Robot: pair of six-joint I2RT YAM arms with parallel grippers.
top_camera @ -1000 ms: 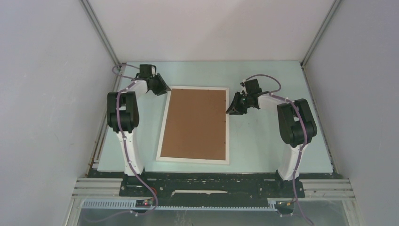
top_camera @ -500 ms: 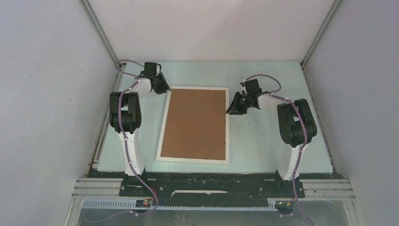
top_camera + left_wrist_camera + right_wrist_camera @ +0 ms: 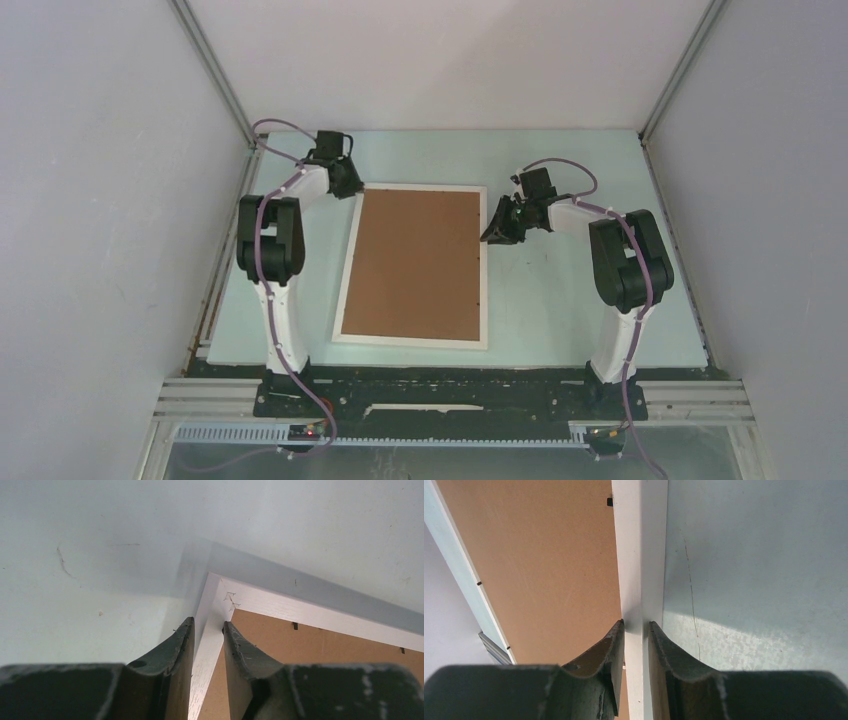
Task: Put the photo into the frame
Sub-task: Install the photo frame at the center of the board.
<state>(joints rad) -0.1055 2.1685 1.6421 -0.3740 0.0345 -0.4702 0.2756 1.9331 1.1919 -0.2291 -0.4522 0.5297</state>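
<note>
Brown backing board (image 3: pixel 415 262) faces up: the frame (image 3: pixel 410 341) lies flat mid-worktop (image 3: pixel 560 310), long axis running 12 to 6 o'clock.
Its thin white moulded rim borders the matte board. The left end effector (image 3: pixel 348 183) is narrowed onto the rim at the 11 o'clock corner, and the right end effector (image 3: pixel 497 228) pinches the rim towards 2 o'clock. Only the top view shows the whole rectangle. The wrist views show the small dark tabs (image 3: pixel 609 501) and the scuffed pale worktop.
</note>
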